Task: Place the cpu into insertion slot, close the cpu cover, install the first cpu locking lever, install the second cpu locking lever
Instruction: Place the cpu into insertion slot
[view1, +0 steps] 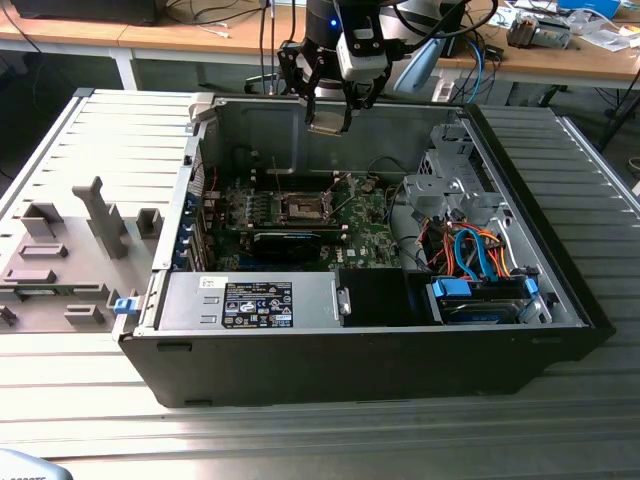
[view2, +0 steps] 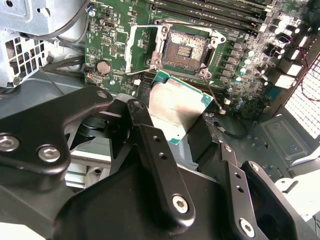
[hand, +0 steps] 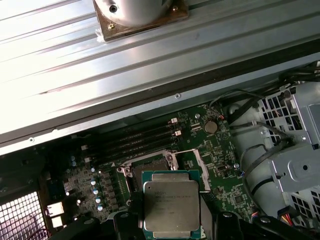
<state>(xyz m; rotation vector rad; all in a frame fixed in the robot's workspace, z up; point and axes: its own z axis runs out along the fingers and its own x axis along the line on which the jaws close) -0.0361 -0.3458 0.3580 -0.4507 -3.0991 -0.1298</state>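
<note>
Your gripper (view1: 328, 116) grips the cpu (view2: 176, 107) by its edges, held in the air well apart from the open insertion slot (view2: 185, 50)

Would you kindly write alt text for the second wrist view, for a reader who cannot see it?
A black pincer grips the cpu, silvery face showing, above a green circuit board. Just beyond the chip lies the insertion slot, empty, with the cpu cover swung open beside it.
</note>
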